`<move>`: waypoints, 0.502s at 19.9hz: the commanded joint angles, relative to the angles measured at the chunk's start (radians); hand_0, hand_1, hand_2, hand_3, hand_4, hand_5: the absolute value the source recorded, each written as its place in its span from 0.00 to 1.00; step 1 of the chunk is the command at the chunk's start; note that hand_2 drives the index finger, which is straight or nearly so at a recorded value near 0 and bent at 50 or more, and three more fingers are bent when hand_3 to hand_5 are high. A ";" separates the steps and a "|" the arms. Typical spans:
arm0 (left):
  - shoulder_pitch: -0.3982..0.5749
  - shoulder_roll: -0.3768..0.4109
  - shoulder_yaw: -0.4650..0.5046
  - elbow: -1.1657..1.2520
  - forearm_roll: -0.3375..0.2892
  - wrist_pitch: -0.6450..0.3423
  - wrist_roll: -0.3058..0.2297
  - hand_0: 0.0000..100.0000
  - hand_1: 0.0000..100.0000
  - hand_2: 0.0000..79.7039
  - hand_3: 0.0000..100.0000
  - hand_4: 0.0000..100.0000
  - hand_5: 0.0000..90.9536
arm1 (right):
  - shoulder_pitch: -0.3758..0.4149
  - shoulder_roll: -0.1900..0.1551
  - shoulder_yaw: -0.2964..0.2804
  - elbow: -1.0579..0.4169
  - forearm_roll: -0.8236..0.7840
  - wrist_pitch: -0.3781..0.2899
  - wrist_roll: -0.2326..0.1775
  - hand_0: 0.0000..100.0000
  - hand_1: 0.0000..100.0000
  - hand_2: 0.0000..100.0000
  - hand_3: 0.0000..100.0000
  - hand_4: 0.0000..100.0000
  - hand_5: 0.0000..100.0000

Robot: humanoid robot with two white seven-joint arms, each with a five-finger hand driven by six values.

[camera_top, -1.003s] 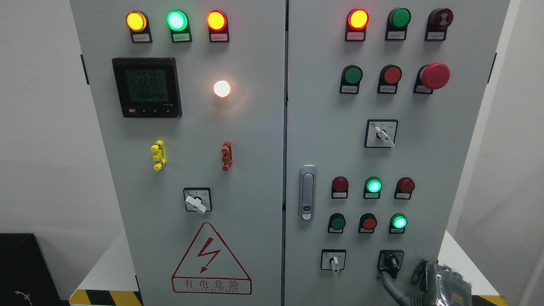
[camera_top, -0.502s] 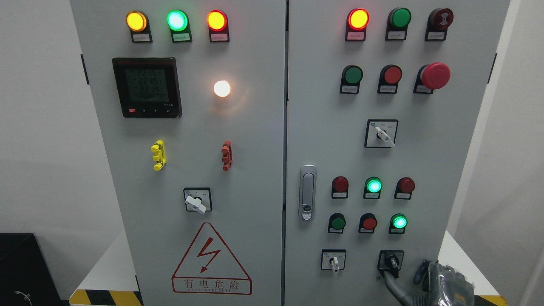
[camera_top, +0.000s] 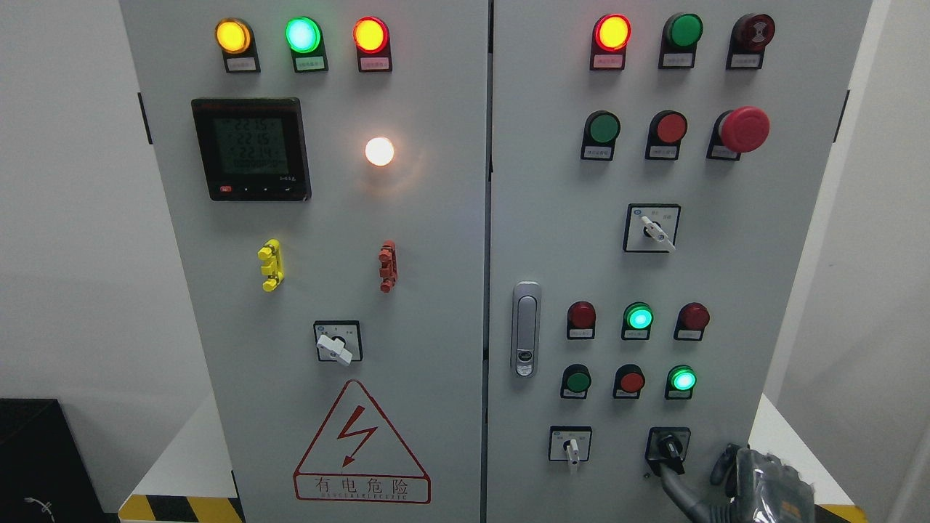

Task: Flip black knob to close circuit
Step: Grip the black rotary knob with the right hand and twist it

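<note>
Black knob (camera_top: 669, 447): rotary selector in a square black bezel, lower right of the right-hand cabinet door (camera_top: 770, 240), right of a white-handled selector (camera_top: 571, 445) in the same row. Lever points down and slightly right.

Right hand (camera_top: 755, 479) enters at the bottom right corner. One grey finger (camera_top: 672, 485) reaches up-left, its tip at or touching the knob's lower end. Other fingers curl near the palm, holding nothing; no enclosing grasp is visible. Left hand not in view.

Handling, judged: rigid moulded plastic on a detented spindle, light, smooth, likely stiff until it snaps over. Best purchase is on the lever's flat sides near its tip, for leverage; a single fingertip push could slip off.

Writing: yellow-black floor tape aside, the warning triangle (camera_top: 361, 442) on the left door carries "有电危险". Meter display (camera_top: 251, 148) digits read roughly 221–225. Button tags too small to read.
</note>
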 commanded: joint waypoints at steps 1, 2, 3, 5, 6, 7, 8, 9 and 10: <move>0.000 0.000 -0.020 0.023 -0.021 0.001 0.001 0.00 0.00 0.00 0.00 0.00 0.00 | -0.008 0.002 -0.015 0.007 -0.001 0.000 0.005 0.00 0.29 0.74 0.90 0.72 0.73; 0.000 0.000 -0.020 0.021 -0.021 0.001 0.001 0.00 0.00 0.00 0.00 0.00 0.00 | -0.008 0.002 -0.018 0.009 -0.001 0.000 0.005 0.00 0.29 0.74 0.90 0.72 0.73; 0.000 0.000 -0.020 0.021 -0.020 0.001 0.001 0.00 0.00 0.00 0.00 0.00 0.00 | -0.010 0.002 -0.020 0.007 -0.002 0.000 0.005 0.00 0.29 0.74 0.90 0.72 0.73; 0.000 0.000 -0.020 0.023 -0.020 0.001 0.001 0.00 0.00 0.00 0.00 0.00 0.00 | -0.010 0.002 -0.021 0.006 -0.002 0.000 0.005 0.00 0.29 0.74 0.90 0.72 0.73; 0.000 0.000 -0.020 0.021 -0.020 0.001 0.001 0.00 0.00 0.00 0.00 0.00 0.00 | -0.010 0.002 -0.026 0.004 -0.004 -0.002 0.005 0.00 0.29 0.74 0.90 0.72 0.73; 0.000 0.000 -0.020 0.021 -0.020 0.001 0.001 0.00 0.00 0.00 0.00 0.00 0.00 | -0.010 0.002 -0.026 0.004 -0.004 -0.002 0.005 0.00 0.29 0.74 0.90 0.72 0.73; 0.000 0.000 -0.020 0.023 -0.020 0.001 0.001 0.00 0.00 0.00 0.00 0.00 0.00 | -0.010 0.002 -0.026 0.004 -0.004 -0.002 0.005 0.00 0.29 0.74 0.90 0.72 0.73; 0.000 0.000 -0.020 0.021 -0.021 0.001 0.001 0.00 0.00 0.00 0.00 0.00 0.00 | -0.010 0.002 -0.026 0.004 -0.004 -0.003 0.005 0.00 0.29 0.74 0.90 0.72 0.73; 0.000 0.000 -0.020 0.021 -0.021 0.001 0.001 0.00 0.00 0.00 0.00 0.00 0.00 | -0.010 0.002 -0.028 0.004 -0.004 -0.007 0.004 0.00 0.29 0.74 0.90 0.72 0.73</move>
